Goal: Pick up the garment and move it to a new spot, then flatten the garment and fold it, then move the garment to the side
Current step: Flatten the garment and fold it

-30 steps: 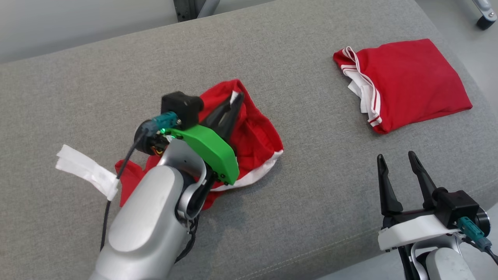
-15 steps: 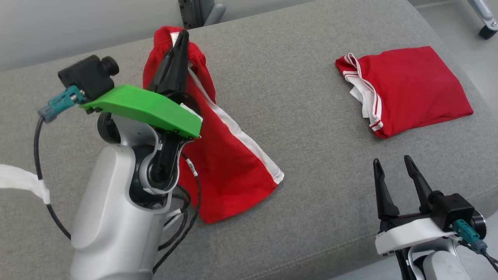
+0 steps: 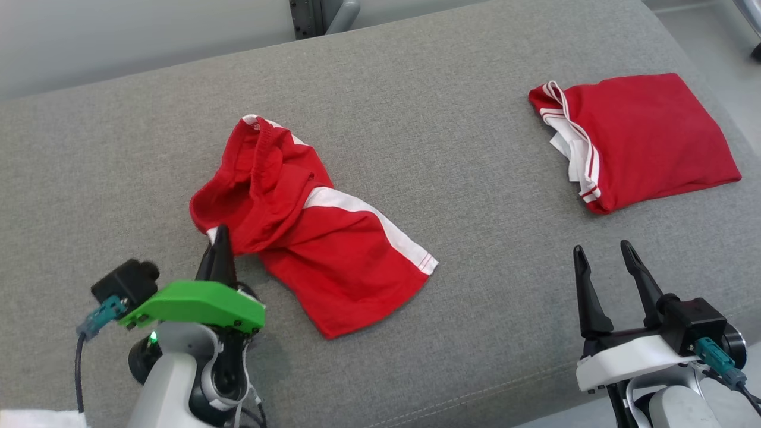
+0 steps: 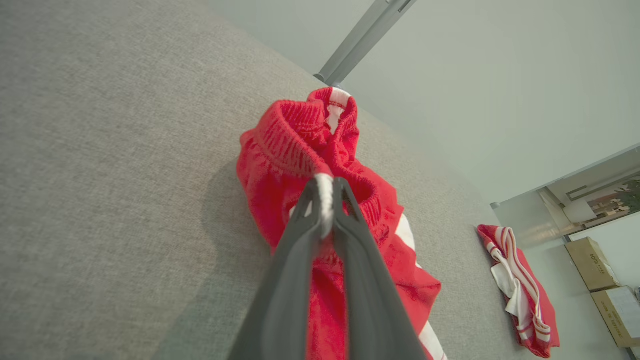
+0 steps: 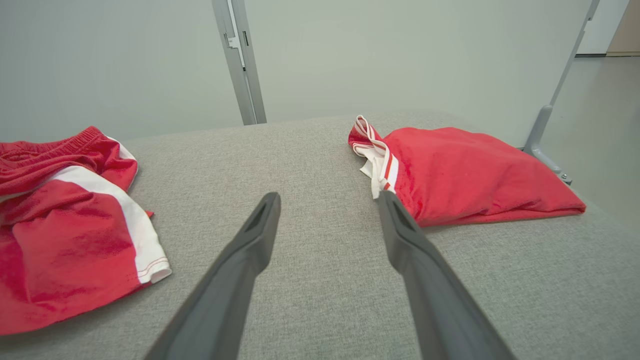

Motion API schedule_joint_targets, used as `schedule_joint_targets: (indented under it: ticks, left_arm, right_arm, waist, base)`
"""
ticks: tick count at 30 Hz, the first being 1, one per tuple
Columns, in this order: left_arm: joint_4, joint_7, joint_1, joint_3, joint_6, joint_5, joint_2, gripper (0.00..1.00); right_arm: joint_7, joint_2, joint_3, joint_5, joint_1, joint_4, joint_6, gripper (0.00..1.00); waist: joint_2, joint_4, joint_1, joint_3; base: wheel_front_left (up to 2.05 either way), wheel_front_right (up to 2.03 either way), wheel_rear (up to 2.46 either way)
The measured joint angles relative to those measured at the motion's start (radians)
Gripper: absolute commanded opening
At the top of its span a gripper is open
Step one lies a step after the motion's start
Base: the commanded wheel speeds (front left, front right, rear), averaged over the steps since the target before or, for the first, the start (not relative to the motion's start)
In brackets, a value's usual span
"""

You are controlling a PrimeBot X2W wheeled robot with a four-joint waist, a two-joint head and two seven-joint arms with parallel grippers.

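A: Lowered since half a second ago: the left pincer [image 3: 220, 235], then raised at upper centre-left of the head view with the garment hung from it, is now noted at lower left, tips pointing up-frame.

B: Is the grip confirmed?

A: Confirmed. In the left wrist view the left pincer [image 4: 325, 187] is seen closed tight on a white-trimmed edge of the garment [image 4: 260, 180], just below the ribbed waistband [image 4: 292, 140].

B: Garment position to be logged.

A: The garment [image 3: 333, 255] is laid on the grey counter [image 3: 464, 178], left of centre in the head view. The waistband end is bunched toward upper left. One leg, marked by a white stripe [image 3: 368, 217], is spread toward lower right.

B: And the other side?

A: The right pincer [image 3: 601, 249] is recorded at lower right, its place unchanged, fingers held well apart. In the right wrist view the right pincer [image 5: 327, 197] is seen over bare counter, with the garment [image 5: 65, 240] at the left edge of the frame.

B: A second red piece is noted.

A: Logged. A folded garment [image 3: 648, 137] is found at upper right of the head view, well apart from the first.
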Motion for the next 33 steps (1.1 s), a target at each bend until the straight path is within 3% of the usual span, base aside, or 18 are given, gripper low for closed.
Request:
schedule_joint_targets:
  ticks: [5, 12, 29, 31, 32, 33]
  left_arm:
    - [0.106, -0.053, 0.081, 0.035, 0.007, -0.011, 0.012, 0.0]
    - [0.19, -0.091, 0.15, 0.02, -0.024, -0.046, -0.009, 0.0]
    - [0.142, -0.169, 0.255, -0.026, -0.022, -0.134, -0.027, 0.02]
    - [0.127, -0.173, 0.257, -0.035, -0.013, -0.132, -0.027, 0.51]
    - [0.119, -0.176, 0.258, -0.037, -0.01, -0.131, -0.027, 1.0]
    - [0.112, -0.178, 0.258, -0.04, -0.009, -0.131, -0.028, 1.0]
  right_arm:
    - [0.0, 0.0, -0.004, -0.006, 0.002, 0.001, 0.0, 1.0]
    - [0.0, 0.0, -0.005, -0.017, 0.004, 0.006, 0.0, 1.0]
    - [0.0, 0.001, -0.015, -0.052, 0.01, 0.01, 0.0, 1.0]
    - [0.0, 0.0, -0.014, -0.053, 0.01, 0.011, 0.0, 1.0]
    - [0.0, 0.001, -0.013, -0.053, 0.011, 0.011, 0.0, 1.0]
    - [0.0, 0.001, -0.013, -0.053, 0.011, 0.011, 0.0, 1.0]
  waist:
    - [0.0, 0.017, 0.0, 0.005]
    - [0.0, 0.046, 0.0, 0.012]
    - [0.0, 0.099, 0.0, 0.002]
    - [0.0, 0.104, 0.0, 0.002]
    - [0.0, 0.105, 0.0, 0.002]
    - [0.0, 0.106, 0.0, 0.002]
  base:
    - [0.0, 0.0, 0.0]
    - [0.0, 0.0, 0.0]
    - [0.0, 0.0, 0.0]
    - [0.0, 0.0, 0.0]
    - [0.0, 0.0, 0.0]
    - [0.0, 0.0, 0.0]
